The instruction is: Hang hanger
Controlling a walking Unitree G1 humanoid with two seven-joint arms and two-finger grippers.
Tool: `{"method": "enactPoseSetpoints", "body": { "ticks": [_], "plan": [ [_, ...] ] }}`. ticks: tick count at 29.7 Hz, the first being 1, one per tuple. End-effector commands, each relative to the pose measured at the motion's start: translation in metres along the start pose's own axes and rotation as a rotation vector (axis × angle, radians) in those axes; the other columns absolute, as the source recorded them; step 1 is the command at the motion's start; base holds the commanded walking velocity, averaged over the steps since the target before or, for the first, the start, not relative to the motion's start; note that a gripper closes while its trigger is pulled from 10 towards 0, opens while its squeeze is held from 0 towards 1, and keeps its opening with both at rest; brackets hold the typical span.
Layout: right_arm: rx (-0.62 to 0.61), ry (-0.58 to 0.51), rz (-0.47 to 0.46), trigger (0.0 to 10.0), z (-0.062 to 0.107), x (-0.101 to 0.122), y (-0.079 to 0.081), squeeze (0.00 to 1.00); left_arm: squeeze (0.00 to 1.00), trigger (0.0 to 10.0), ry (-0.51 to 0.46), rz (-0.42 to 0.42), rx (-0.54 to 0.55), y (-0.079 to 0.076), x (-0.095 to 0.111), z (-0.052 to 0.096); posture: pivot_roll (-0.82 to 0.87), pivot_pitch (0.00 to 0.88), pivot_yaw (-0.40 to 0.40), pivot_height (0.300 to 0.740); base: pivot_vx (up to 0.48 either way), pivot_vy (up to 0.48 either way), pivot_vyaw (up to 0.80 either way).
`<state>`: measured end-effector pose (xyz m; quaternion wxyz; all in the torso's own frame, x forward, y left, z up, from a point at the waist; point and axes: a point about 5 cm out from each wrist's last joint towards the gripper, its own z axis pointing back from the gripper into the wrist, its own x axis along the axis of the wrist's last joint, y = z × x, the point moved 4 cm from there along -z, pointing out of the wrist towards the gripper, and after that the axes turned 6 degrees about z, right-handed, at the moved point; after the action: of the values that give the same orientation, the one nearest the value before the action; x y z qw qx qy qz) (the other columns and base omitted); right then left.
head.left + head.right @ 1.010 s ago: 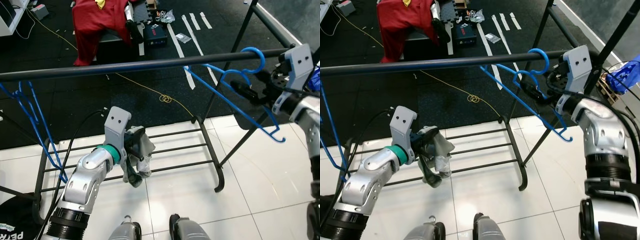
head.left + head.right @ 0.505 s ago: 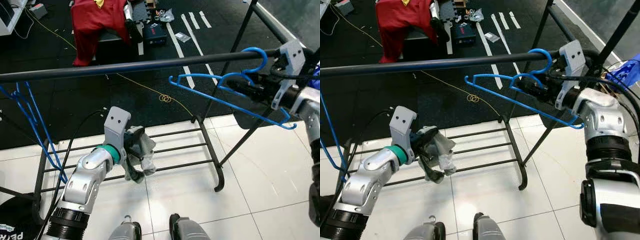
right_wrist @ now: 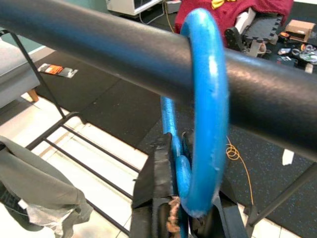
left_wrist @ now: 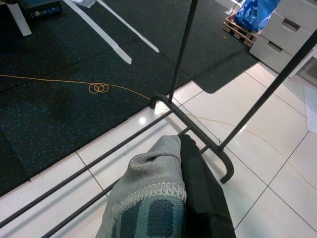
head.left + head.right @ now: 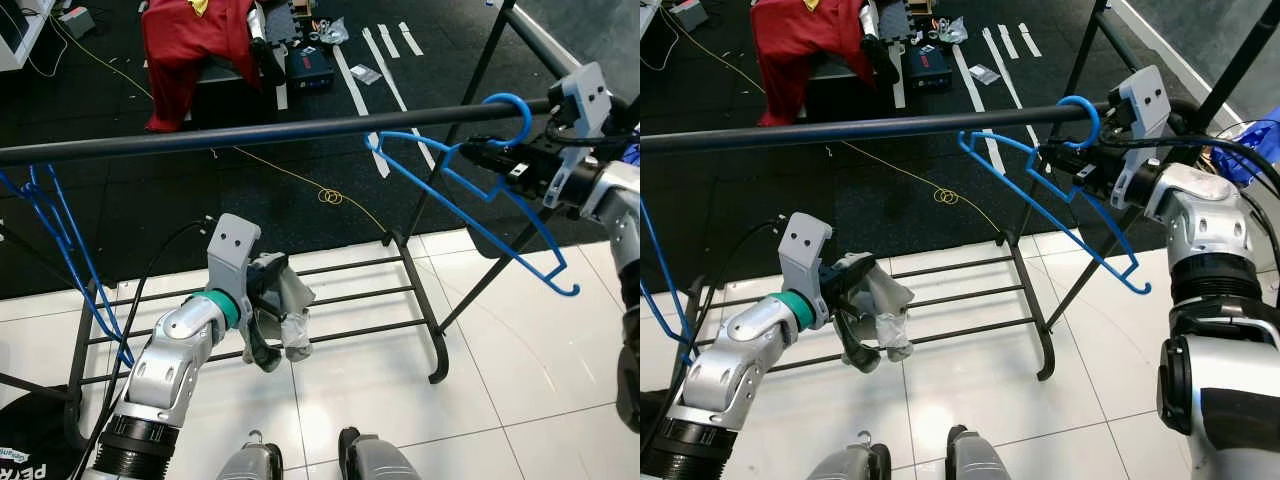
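Hook of the blue hanger (image 5: 508,118) now sits over the black rail (image 5: 250,132), upper right of frame; half a second ago the hanger lay nearly level, now it droops. Right end effector (image 5: 487,152) remains clamped on its neck; release appears due. Left end effector (image 5: 268,325) grips a grey cloth (image 5: 292,312), lower left.

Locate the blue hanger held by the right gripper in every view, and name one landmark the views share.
Left eye view: blue hanger at upper right, hook over the black rail, held by the right gripper.
Right eye view: right of centre, same hold.
Left wrist view: not in it.
Right wrist view: its hook looped over the rail, centre.
Shared landmark: the black rail.
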<state>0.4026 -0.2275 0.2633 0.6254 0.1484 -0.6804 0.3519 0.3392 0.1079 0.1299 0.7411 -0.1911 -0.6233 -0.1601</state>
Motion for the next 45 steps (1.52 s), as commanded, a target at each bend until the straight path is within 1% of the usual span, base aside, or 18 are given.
{"method": "enactPoseSetpoints", "body": {
  "ticks": [1, 14, 18, 19, 23, 25, 26, 28, 29, 31, 32, 34, 35, 37, 40, 42, 43, 45],
  "plan": [
    [0.003, 0.006, 0.012, 0.0, 0.004, 0.000, -0.003, 0.00, 0.00, 10.0, 0.020, 0.003, 0.010, 0.002, -0.007, 0.002, -0.08, 0.128, 0.051, 0.740, 0.000, 0.000, 0.00],
    [0.016, -0.024, 0.035, 0.0, 0.004, 0.004, -0.002, 0.00, 0.00, 10.0, 0.018, -0.001, 0.008, 0.002, -0.006, 0.001, -0.08, 0.129, 0.051, 0.740, 0.000, 0.000, 0.00],
    [0.017, -0.077, 0.084, 0.0, 0.004, 0.017, 0.002, 0.00, 0.00, 10.0, 0.015, 0.001, 0.011, 0.002, -0.006, 0.002, -0.08, 0.135, 0.045, 0.740, 0.000, 0.000, 0.00],
    [0.017, -0.104, 0.102, 0.0, 0.005, 0.022, 0.005, 0.00, 0.00, 10.0, 0.016, 0.003, 0.013, 0.002, -0.007, 0.003, -0.08, 0.136, 0.046, 0.740, 0.000, 0.000, 0.00],
    [0.024, -0.132, 0.124, 0.0, 0.006, 0.028, 0.012, 0.00, 0.00, 10.0, 0.017, 0.004, 0.014, 0.001, -0.007, 0.004, -0.08, 0.141, 0.050, 0.740, 0.000, 0.000, 0.00],
    [0.027, -0.161, 0.155, 0.0, 0.009, 0.034, 0.020, 0.00, 0.00, 10.0, 0.018, 0.005, 0.013, 0.000, -0.007, 0.004, -0.08, 0.143, 0.052, 0.740, 0.000, 0.000, 0.00],
    [0.027, -0.161, 0.155, 0.0, 0.009, 0.034, 0.020, 0.00, 0.00, 10.0, 0.018, 0.005, 0.013, 0.000, -0.007, 0.004, -0.08, 0.143, 0.052, 0.740, 0.000, 0.000, 0.00],
    [0.021, -0.187, 0.167, 0.0, 0.012, 0.038, 0.028, 0.00, 0.00, 10.0, 0.020, 0.006, 0.010, 0.000, -0.008, 0.005, -0.08, 0.145, 0.058, 0.740, 0.000, 0.000, 0.00],
    [0.021, -0.187, 0.167, 0.0, 0.012, 0.038, 0.028, 0.00, 0.00, 10.0, 0.020, 0.006, 0.010, 0.000, -0.008, 0.005, -0.08, 0.145, 0.058, 0.740, 0.000, 0.000, 0.00],
    [0.029, -0.177, 0.171, 0.0, 0.014, 0.033, 0.041, 0.00, 0.00, 10.0, 0.022, 0.006, 0.007, -0.001, -0.008, 0.004, -0.08, 0.145, 0.059, 0.740, 0.000, 0.000, 0.00],
    [0.029, -0.177, 0.171, 0.0, 0.014, 0.033, 0.041, 0.00, 0.00, 10.0, 0.022, 0.006, 0.007, -0.001, -0.008, 0.004, -0.08, 0.145, 0.059, 0.740, 0.000, 0.000, 0.00],
    [0.051, -0.145, 0.164, 0.0, 0.014, 0.020, 0.060, 0.00, 0.00, 10.0, 0.024, 0.007, 0.006, -0.001, -0.009, 0.004, -0.08, 0.144, 0.059, 0.740, 0.000, 0.000, 0.00],
    [0.051, -0.145, 0.164, 0.0, 0.014, 0.020, 0.060, 0.00, 0.00, 10.0, 0.024, 0.007, 0.006, -0.001, -0.009, 0.004, -0.08, 0.144, 0.059, 0.740, 0.000, 0.000, 0.00],
    [0.068, -0.122, 0.135, 0.0, 0.014, 0.007, 0.077, 0.00, 0.00, 10.0, 0.024, 0.013, 0.012, -0.001, -0.009, 0.004, -0.08, 0.142, 0.059, 0.740, 0.000, 0.000, 0.00],
    [0.071, -0.116, 0.123, 0.0, 0.014, 0.004, 0.082, 0.00, 0.00, 10.0, 0.024, 0.015, 0.015, -0.001, -0.010, 0.004, -0.08, 0.142, 0.059, 0.740, 0.000, 0.000, 0.00],
    [0.098, -0.019, 0.010, 0.0, 0.011, -0.038, 0.115, 0.00, 0.00, 10.0, 0.039, 0.022, 0.059, 0.005, -0.016, 0.006, -0.07, 0.125, 0.057, 0.740, 0.000, 0.000, 0.00],
    [0.098, -0.019, 0.010, 0.0, 0.011, -0.038, 0.115, 0.00, 0.00, 10.0, 0.039, 0.022, 0.059, 0.005, -0.016, 0.006, -0.07, 0.125, 0.057, 0.740, 0.000, 0.000, 0.00],
    [0.113, 0.092, -0.122, 0.0, 0.013, -0.081, 0.147, 0.00, 0.00, 10.0, 0.047, 0.044, 0.129, 0.017, -0.024, 0.008, -0.06, 0.119, 0.053, 0.740, 0.000, 0.000, 0.00]
  ]
}}
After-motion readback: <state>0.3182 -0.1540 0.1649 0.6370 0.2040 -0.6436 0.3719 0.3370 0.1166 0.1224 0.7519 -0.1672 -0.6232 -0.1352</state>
